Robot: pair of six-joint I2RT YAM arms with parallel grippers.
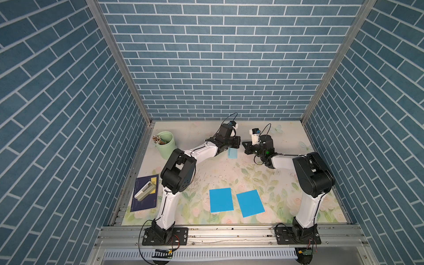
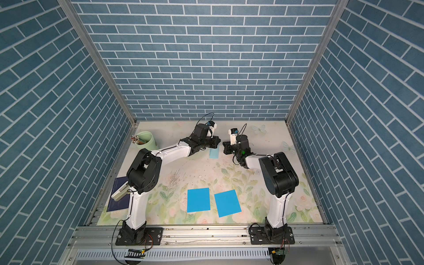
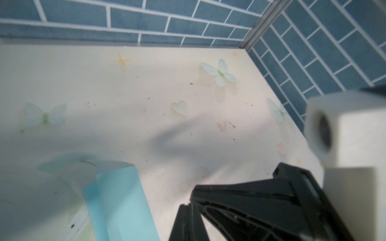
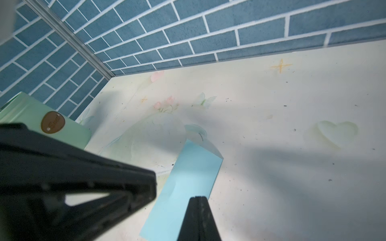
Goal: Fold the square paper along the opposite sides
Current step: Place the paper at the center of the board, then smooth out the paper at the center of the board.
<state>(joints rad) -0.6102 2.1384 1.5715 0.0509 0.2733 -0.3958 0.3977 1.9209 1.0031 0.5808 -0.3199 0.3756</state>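
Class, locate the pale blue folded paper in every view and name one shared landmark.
Top view: pale blue folded paper, near the left claw.
Top view: same place.
Left wrist: partly in frame.
Right wrist: behind the right claw, paper at.
Landmark: blue brick back wall.

bright, even light from above; soft shadows on the worktop [image 3: 146,94]; wrist views blur nearby fingers [image 4: 198,219]

Left gripper [image 1: 238,141], right gripper [image 1: 244,146] closed
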